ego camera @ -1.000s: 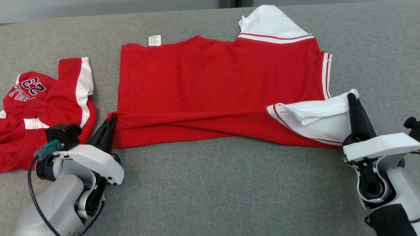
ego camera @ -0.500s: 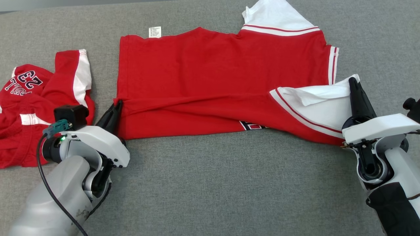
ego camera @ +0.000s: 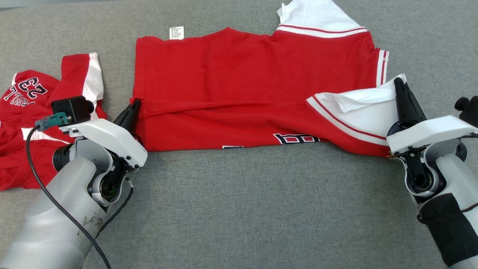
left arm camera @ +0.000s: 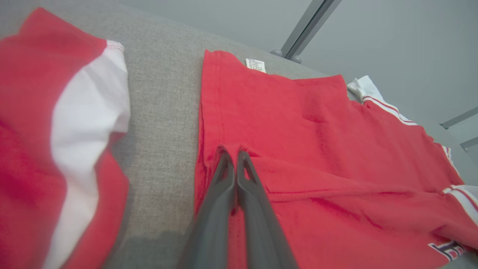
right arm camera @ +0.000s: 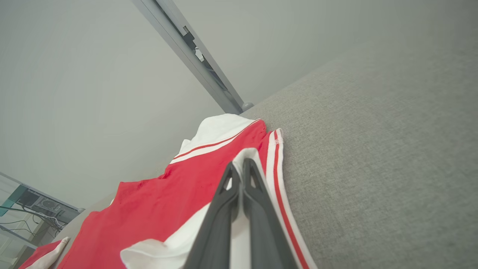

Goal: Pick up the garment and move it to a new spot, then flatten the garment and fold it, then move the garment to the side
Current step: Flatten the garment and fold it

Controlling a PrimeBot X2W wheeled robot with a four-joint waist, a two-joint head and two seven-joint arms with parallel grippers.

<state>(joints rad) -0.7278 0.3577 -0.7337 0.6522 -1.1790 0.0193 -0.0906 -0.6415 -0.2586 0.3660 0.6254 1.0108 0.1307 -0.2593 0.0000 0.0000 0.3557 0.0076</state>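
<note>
The garment (ego camera: pixel 239 82) is a red shirt with white, red-striped sleeves, spread across the grey table with its near edge lifted and folded toward the far edge. My left gripper (ego camera: pixel 135 105) is shut on the garment's left hem corner (left arm camera: pixel 231 157). My right gripper (ego camera: pixel 398 85) is shut on the white sleeve (ego camera: pixel 358 112) at the garment's right end, and the right wrist view has that cloth (right arm camera: pixel 239 175) pinched between the fingers. Dark lettering (ego camera: pixel 297 138) peeks out along the near fold.
A second red and white garment (ego camera: pixel 33 112) printed with 23 lies crumpled at the table's left, just beyond my left arm. The grey table (ego camera: pixel 261 209) stretches bare between my two arms. A metal frame post (right arm camera: pixel 194 59) stands behind the far edge.
Both grippers have carried the garment's near edge farther over the shirt toward the far side. The lettering on the underside has come into sight along the near fold.
</note>
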